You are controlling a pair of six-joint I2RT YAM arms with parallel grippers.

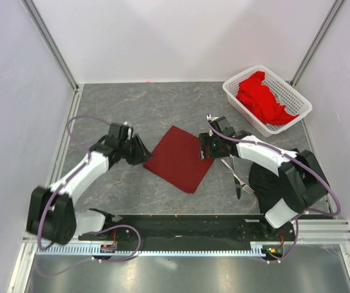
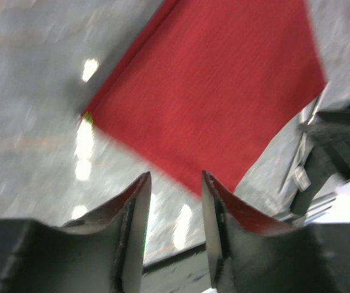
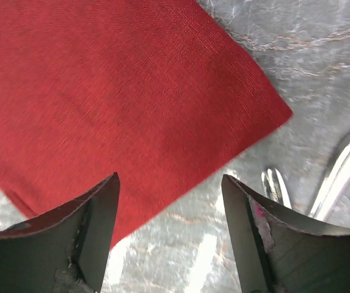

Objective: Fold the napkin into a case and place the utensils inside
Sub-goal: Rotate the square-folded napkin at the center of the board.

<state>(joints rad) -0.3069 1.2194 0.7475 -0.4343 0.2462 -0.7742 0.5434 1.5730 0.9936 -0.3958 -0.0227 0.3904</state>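
The dark maroon napkin (image 1: 179, 159) lies flat on the grey table as a broad rectangle; no narrow case shape shows. In the left wrist view the napkin (image 2: 211, 91) has a doubled layer along its far-left edge. My left gripper (image 1: 144, 152) hovers at its left corner, open and empty (image 2: 176, 177). At the napkin's right edge my right gripper (image 1: 204, 146) stands open, its jaws (image 3: 169, 178) wide over the cloth's border (image 3: 113, 91) with nothing between them. The silver utensils (image 1: 234, 174) lie just right of the napkin, partly under the right arm; fork tines (image 3: 275, 186) and a shiny handle (image 3: 342, 171) show.
A white lattice basket (image 1: 236, 91) holding a bright red cloth (image 1: 263, 97) stands at the back right. White walls with metal rails close in the table on both sides. The right arm (image 2: 339, 140) shows in the left wrist view.
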